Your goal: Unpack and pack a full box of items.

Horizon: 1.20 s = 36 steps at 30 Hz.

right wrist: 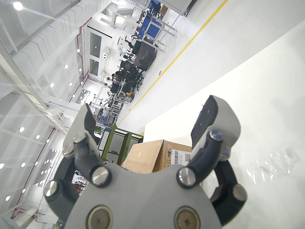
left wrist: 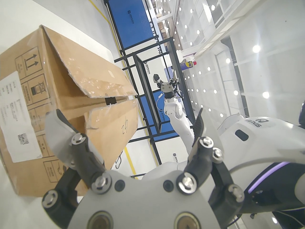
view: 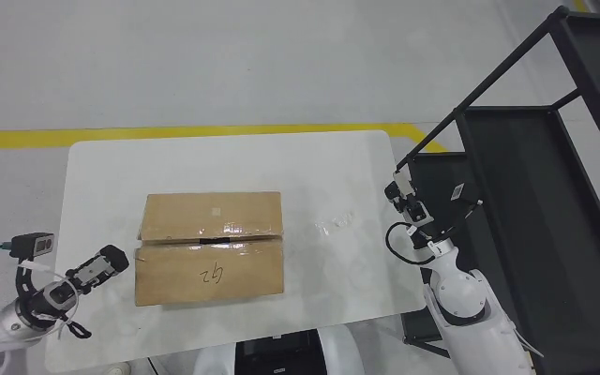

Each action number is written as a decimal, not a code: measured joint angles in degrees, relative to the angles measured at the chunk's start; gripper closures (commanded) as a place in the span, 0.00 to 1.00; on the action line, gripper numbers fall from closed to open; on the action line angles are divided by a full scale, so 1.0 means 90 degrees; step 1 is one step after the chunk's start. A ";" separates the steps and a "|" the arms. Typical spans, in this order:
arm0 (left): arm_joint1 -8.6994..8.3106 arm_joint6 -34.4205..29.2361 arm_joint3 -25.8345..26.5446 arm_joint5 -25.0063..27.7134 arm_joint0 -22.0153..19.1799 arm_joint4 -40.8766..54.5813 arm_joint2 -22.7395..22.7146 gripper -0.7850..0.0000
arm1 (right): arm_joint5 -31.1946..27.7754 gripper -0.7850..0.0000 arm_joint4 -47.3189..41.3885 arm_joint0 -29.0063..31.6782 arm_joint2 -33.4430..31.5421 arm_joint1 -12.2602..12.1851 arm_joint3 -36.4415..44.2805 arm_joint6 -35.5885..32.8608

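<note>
Sitting centred on white table (view: pixel 328 169): cardboard box (view: pixel 210 248), flaps nearly shut. My left gripper (left wrist: pixel 128 117), jaws wide, near its left end; my right gripper (right wrist: pixel 147 110), wide too, beyond clear plastic scrap (view: pixel 333 223), beside black rack (view: pixel 525 187).

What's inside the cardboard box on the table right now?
The cardboard box has its two top flaps lying nearly shut, with just a narrow dark slit between them. Nothing inside shows through it; the flaps cover the contents.

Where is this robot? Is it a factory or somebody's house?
Probably a factory or warehouse hall, not a house: there's a yellow floor line, a black metal rack beside the white table, and a cardboard box sitting on that table.
</note>
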State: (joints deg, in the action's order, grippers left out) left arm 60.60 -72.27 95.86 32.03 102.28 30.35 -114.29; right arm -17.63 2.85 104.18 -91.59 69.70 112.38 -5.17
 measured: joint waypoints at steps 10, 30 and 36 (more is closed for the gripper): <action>-0.0167 0.0767 -0.0213 0.0775 -0.0351 -0.0812 0.0403 0.00 | 0.0000 0.00 0.0000 0.0000 0.0000 0.0000 0.0000 0.0000; -0.1183 0.1699 0.0182 0.1706 0.0640 -0.0959 0.0480 0.00 | 0.0000 0.00 0.0000 0.0000 0.0000 0.0000 0.0000 0.0000; -0.1255 0.1873 0.0103 0.1874 0.0671 -0.0877 0.0493 0.00 | 0.0000 0.00 0.0000 0.0000 0.0000 0.0000 0.0000 0.0000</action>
State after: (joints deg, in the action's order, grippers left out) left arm 49.30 -55.41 96.79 48.89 108.31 22.46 -109.85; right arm -17.63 2.85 104.18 -91.59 69.70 112.38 -5.17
